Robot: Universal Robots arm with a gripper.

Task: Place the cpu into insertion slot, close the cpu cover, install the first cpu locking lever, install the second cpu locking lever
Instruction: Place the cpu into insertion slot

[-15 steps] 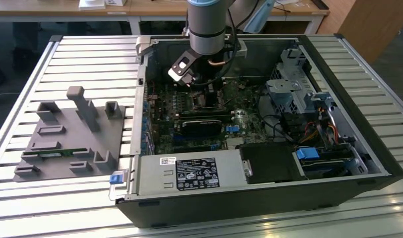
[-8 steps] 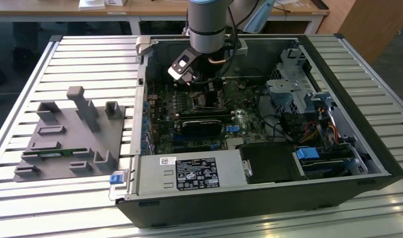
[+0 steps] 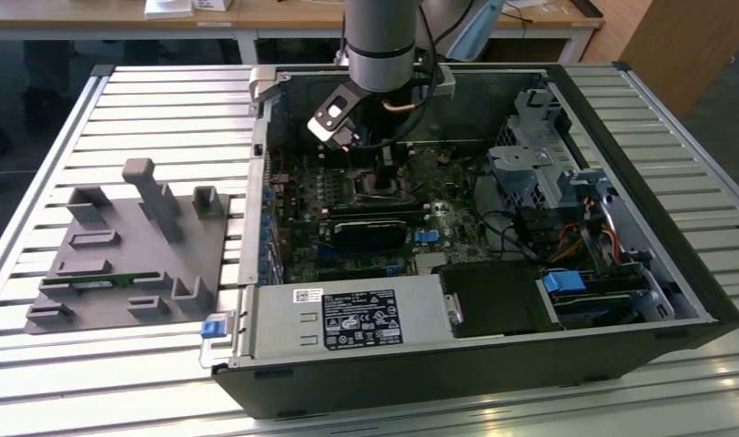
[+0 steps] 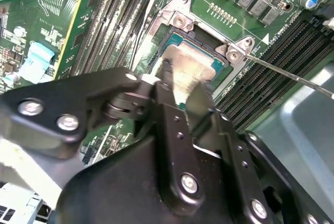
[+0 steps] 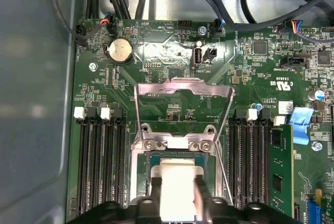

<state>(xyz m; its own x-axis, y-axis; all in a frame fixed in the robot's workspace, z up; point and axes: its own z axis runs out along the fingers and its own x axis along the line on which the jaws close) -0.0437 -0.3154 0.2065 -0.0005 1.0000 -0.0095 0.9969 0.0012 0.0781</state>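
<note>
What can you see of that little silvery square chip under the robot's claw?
The cpu is a small flat square with a dull silvery metal top and a thin green edge. It lies level in the insertion slot. The gripper does not hold it; its fingers are still apart, just above it. The cpu cover stands tilted up and open, clear of the chip, so its top is bare.

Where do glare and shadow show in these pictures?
In the exterior view, light glares off the slatted table, while the circuit board inside the computer case lies in shade; in the second wrist view, the chip shines on its metal top; in the first wrist view, it is washed nearly white.
</note>
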